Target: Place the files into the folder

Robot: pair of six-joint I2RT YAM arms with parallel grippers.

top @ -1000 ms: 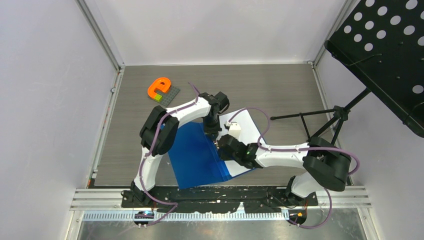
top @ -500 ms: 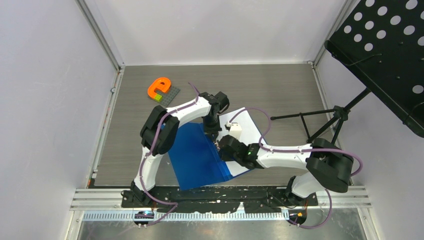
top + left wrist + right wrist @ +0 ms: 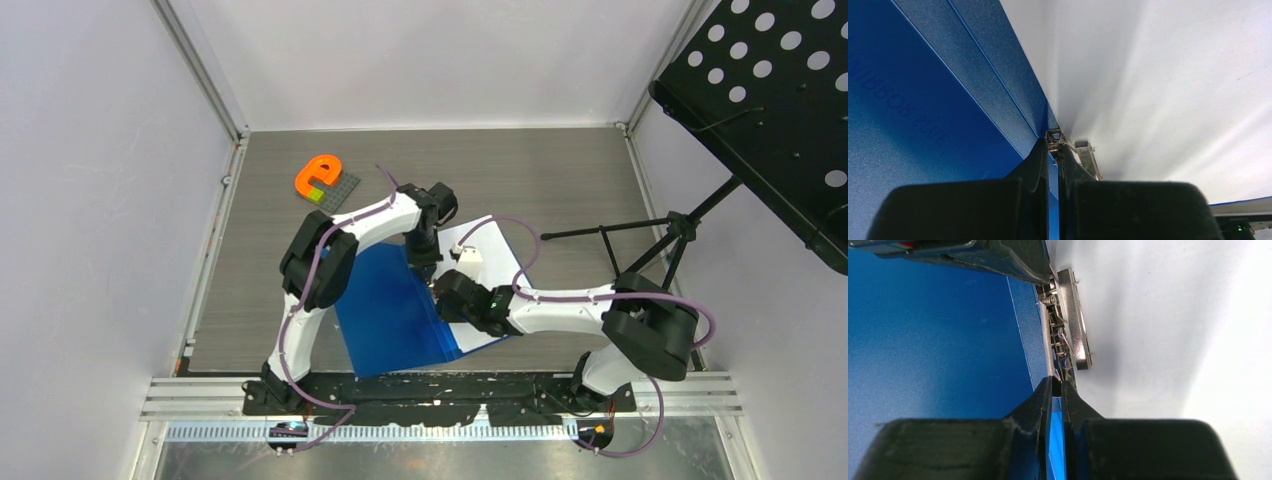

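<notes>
The blue folder (image 3: pixel 390 315) lies open mid-table, its cover to the left. The white files (image 3: pixel 495 255) lie on its right half. Both grippers meet at the spine. My left gripper (image 3: pixel 424 262) is shut on the far end of the metal clip. In the left wrist view its tips (image 3: pixel 1053 145) pinch the clip (image 3: pixel 1087 155) between the blue folder (image 3: pixel 923 100) and the files (image 3: pixel 1158 75). My right gripper (image 3: pixel 440 290) is shut on the near end. In the right wrist view its tips (image 3: pixel 1056 382) close on the clip (image 3: pixel 1074 320), with the folder (image 3: pixel 938 340) left and the files (image 3: pixel 1173 315) right.
An orange letter block (image 3: pixel 320 173) sits on a small grey plate (image 3: pixel 340 190) at the back left. A black tripod stand (image 3: pixel 640 245) and its perforated black panel (image 3: pixel 770 100) reach in from the right. Walls enclose the table on three sides.
My right arm has stayed at the spine and its jaws have narrowed onto the clip. The left arm and the folder have stayed put.
</notes>
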